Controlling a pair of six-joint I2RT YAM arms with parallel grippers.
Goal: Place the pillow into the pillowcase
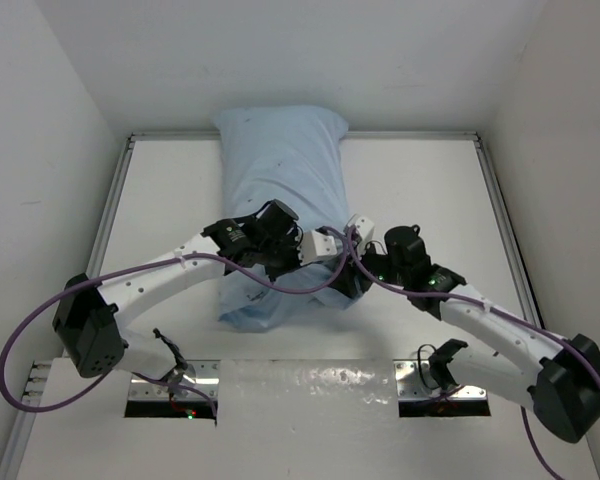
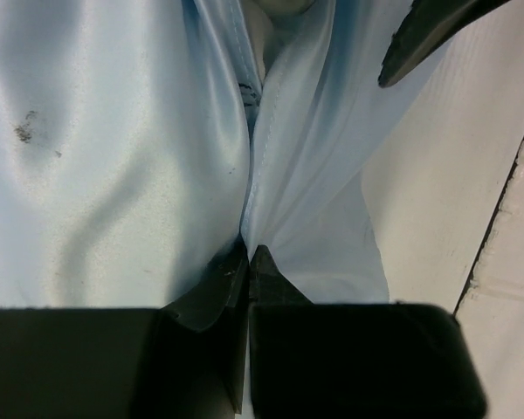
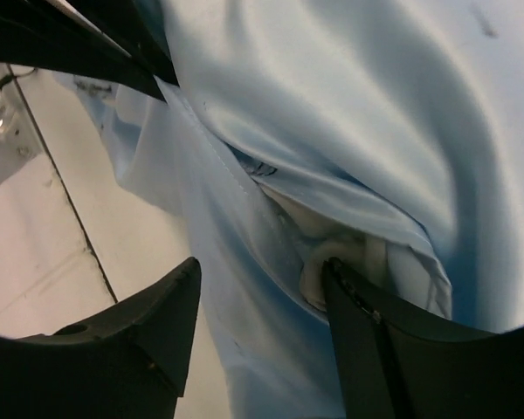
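The light blue pillowcase (image 1: 280, 160) lies lengthwise in the middle of the table, plump, with the pillow almost wholly hidden inside it. A bit of white pillow (image 3: 319, 229) shows at the open near-right hem, and also at the top of the left wrist view (image 2: 284, 9). My left gripper (image 1: 325, 258) is shut on a fold of the pillowcase (image 2: 140, 157) next to the hem; its fingertips (image 2: 236, 271) pinch the cloth. My right gripper (image 3: 260, 279) is open, straddling the lower hem of the pillowcase (image 3: 332, 105), its right finger (image 3: 367, 332) touching the pillow. In the top view it (image 1: 348, 283) sits just beside the left gripper.
The white table (image 1: 420, 180) is bounded by white walls at the back and both sides, with a metal rail (image 1: 500, 210) along the right edge. A seam in the table surface (image 2: 498, 218) runs near the pillowcase's open end. Cables loop from both arms.
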